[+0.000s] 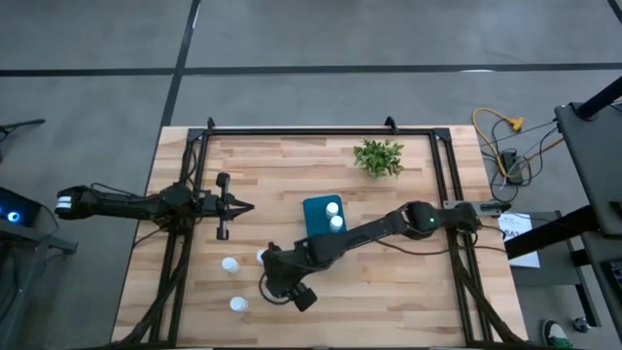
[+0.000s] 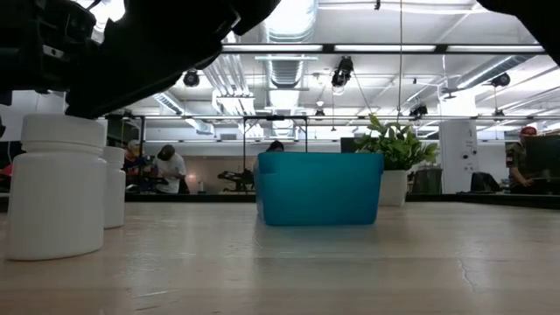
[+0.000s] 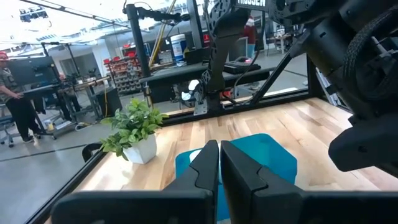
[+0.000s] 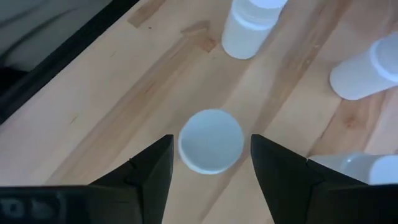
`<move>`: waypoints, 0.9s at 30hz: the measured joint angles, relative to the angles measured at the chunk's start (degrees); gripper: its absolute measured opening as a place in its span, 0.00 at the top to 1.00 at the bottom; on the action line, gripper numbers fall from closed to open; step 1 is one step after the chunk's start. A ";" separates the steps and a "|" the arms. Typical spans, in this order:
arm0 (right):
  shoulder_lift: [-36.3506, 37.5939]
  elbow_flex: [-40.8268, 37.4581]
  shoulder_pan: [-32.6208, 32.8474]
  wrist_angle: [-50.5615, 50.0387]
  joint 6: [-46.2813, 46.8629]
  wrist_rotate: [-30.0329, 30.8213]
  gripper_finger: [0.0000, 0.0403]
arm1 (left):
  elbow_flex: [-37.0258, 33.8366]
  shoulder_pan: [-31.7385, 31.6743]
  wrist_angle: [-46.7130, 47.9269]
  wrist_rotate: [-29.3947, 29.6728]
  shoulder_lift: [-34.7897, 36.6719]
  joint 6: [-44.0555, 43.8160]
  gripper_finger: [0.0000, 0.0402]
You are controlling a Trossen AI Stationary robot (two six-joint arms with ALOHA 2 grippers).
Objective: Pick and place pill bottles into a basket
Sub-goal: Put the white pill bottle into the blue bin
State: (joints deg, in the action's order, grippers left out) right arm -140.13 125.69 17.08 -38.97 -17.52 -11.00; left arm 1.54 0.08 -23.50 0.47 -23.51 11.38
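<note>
The teal-blue basket (image 1: pixel 317 220) stands mid-table with two white pill bottles (image 1: pixel 334 215) inside. More pill bottles stand upright on the wood near the front left (image 1: pixel 230 264), (image 1: pixel 238 304). My right gripper (image 4: pixel 211 140) hovers open above one upright bottle (image 4: pixel 211 152). Its cap shows between the two fingers (image 4: pixel 155 168), which stand clear of it. In the high view that gripper (image 1: pixel 285 284) covers the bottle. My left gripper (image 3: pixel 219 163) waits shut and level at the table's left side (image 1: pixel 233 206).
Three other bottles (image 4: pixel 249 28), (image 4: pixel 367 68), (image 4: pixel 360 168) stand close around the one under my right gripper. A small green plant (image 1: pixel 378 157) in a white pot sits at the far side. A black frame rail (image 1: pixel 194 185) runs along the table's left part.
</note>
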 joint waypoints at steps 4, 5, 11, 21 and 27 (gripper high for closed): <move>-0.64 0.37 0.04 0.45 -0.76 -0.02 0.50 | 0.00 0.00 -0.03 0.00 0.00 0.01 1.00; -0.72 0.35 0.07 0.43 -0.88 -0.02 0.50 | 0.00 0.00 -0.01 0.00 0.02 0.02 1.00; -0.73 0.21 0.02 1.86 -0.92 -0.02 0.50 | 0.00 0.00 -0.03 0.02 0.04 0.02 1.00; -0.73 0.12 0.02 3.67 -1.11 -0.14 0.50 | 0.00 0.00 -0.01 0.02 -0.01 0.04 1.00; -0.73 -0.86 0.01 3.96 -0.94 -0.74 0.50 | 0.00 0.00 -0.03 0.02 0.04 0.03 1.00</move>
State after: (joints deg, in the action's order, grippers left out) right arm -140.86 124.83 17.09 -35.01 -18.46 -11.74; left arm 1.54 0.08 -23.53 0.49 -23.46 11.40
